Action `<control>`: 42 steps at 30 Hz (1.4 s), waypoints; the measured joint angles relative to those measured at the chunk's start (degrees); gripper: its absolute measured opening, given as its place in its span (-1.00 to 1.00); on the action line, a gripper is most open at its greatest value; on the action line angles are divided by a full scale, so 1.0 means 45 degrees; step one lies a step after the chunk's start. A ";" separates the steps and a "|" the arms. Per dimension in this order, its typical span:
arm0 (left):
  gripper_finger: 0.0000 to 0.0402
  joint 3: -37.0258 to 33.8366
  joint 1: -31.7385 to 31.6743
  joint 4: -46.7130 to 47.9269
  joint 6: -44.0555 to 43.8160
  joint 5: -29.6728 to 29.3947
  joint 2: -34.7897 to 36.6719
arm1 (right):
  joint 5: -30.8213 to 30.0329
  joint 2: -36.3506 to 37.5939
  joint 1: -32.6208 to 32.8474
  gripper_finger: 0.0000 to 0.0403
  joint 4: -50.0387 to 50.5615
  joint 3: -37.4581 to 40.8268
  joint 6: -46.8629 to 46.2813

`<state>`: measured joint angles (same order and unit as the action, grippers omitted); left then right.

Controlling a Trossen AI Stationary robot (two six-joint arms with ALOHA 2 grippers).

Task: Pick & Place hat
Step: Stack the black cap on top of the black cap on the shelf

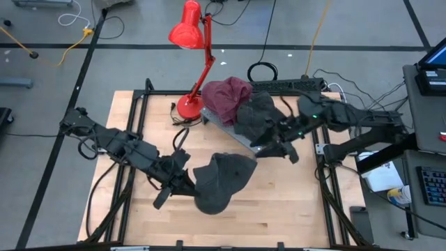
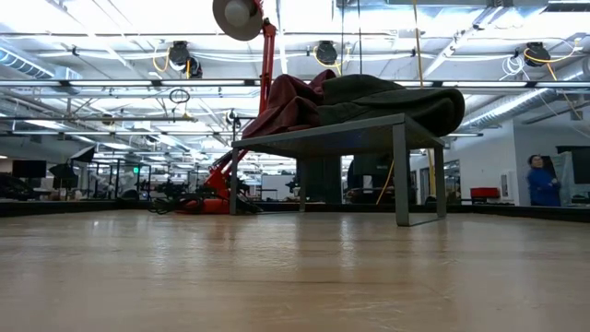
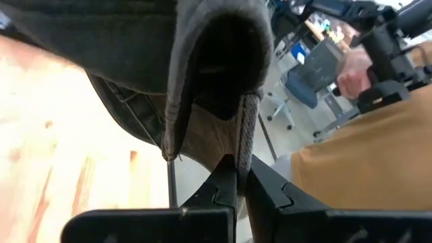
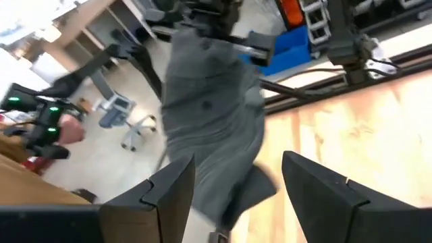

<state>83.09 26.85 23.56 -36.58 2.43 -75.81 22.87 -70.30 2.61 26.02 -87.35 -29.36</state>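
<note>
The left gripper (image 1: 187,183) pinches the rim of a dark grey hat (image 1: 224,181) at the table's six o'clock, hiding its fingertips, while the right gripper (image 1: 273,149), fingers spread, hovers near the table's middle beside the metal rack (image 1: 237,137); no writing is legible.

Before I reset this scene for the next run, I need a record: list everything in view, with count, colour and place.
Grey hat: one, dark grey, held off the table's front middle by the left gripper.
Hats on rack: two, maroon and dark grey-green, piled at the back.
Rack: one, grey metal, low, back middle.
Desk lamp: one, red, base beside the rack.
Table: one, light wood.
People: two, one in a blue top far in the room, one in tan-orange close by the table.
Left gripper: shut on the grey hat's edge.
Right gripper: open, front of the rack.
</note>
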 joint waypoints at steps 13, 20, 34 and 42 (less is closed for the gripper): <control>-0.95 0.0000 0.0576 0.0466 0.0066 -0.0308 -0.0005 | 0.1360 -0.3707 -0.1085 0.07 0.2396 -0.4368 0.1360; -0.95 0.0000 0.0650 0.0852 0.0084 -0.0562 -0.0010 | 0.1987 -0.4616 -0.0523 0.07 0.2030 -0.4694 0.1241; -0.95 0.0000 0.0621 0.1292 0.0098 -0.0567 -0.0010 | 0.1946 -0.5110 0.0769 0.03 0.0657 -0.4677 0.1394; -0.95 0.0000 0.0529 0.1440 -0.0082 -0.0610 -0.0010 | 0.1978 -0.4776 0.1305 -0.39 0.0426 -0.4673 0.1336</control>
<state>83.09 29.24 30.04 -36.95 -0.31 -75.85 31.78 -91.80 8.48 27.94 -108.38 -23.35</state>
